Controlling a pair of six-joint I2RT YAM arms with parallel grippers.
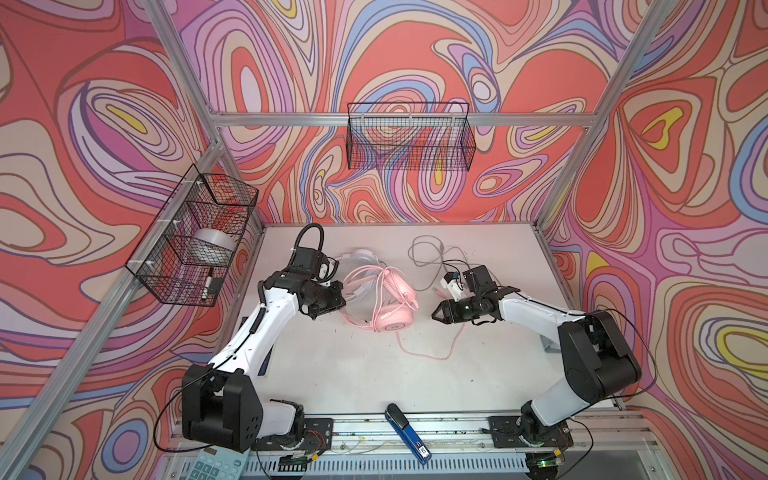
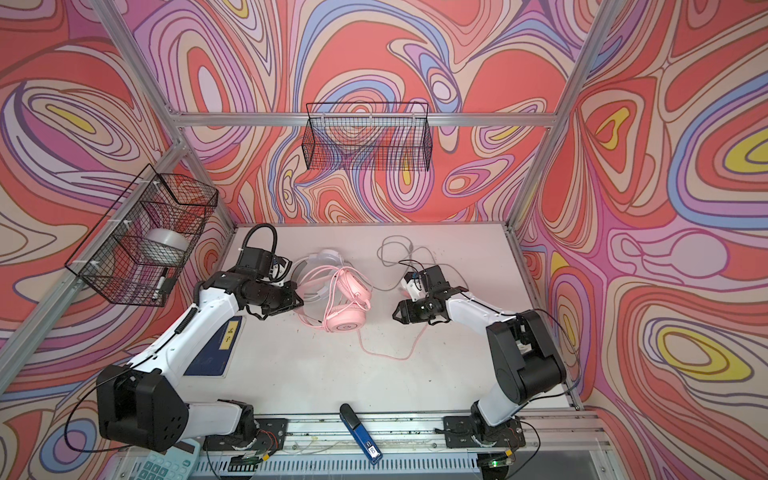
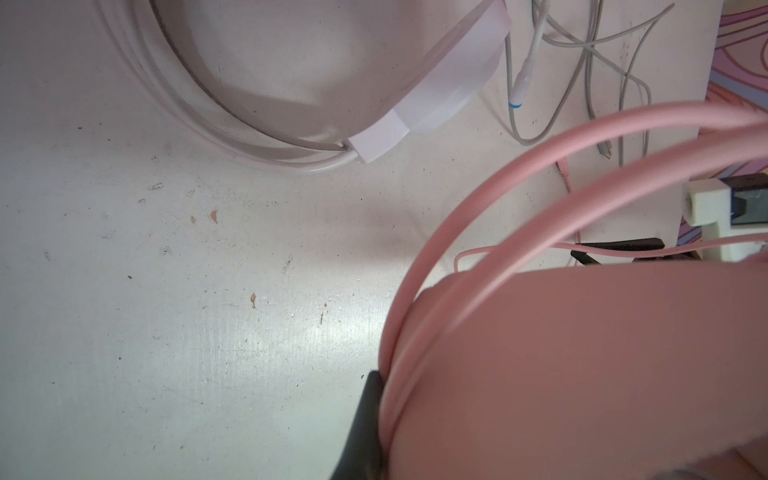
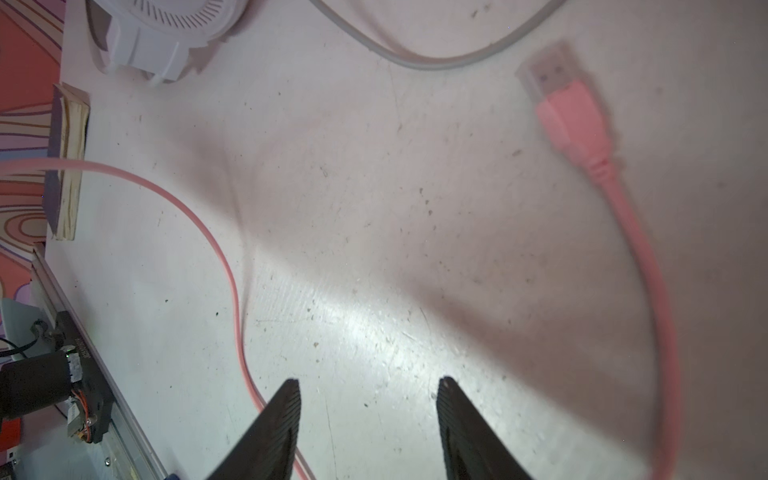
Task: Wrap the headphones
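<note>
Both top views, pink headset (image 1: 392, 307) mid-table, white headset (image 1: 365, 254) partly under it on the far left, left gripper (image 1: 341, 296) at their headbands, right gripper (image 1: 435, 314) just right of the pink earcup, left wrist view, claw clamped on the pink headband, right wrist view, claw apart and empty, pink plug (image 4: 569, 112) on the table (image 4: 374, 208).

Left gripper (image 1: 343, 298): one finger hidden behind pink headset (image 3: 582, 374). White headset (image 3: 436, 95) cut off at edge. Pink USB plug (image 4: 569, 112) ahead of right gripper (image 4: 368, 390) blurred.
</note>
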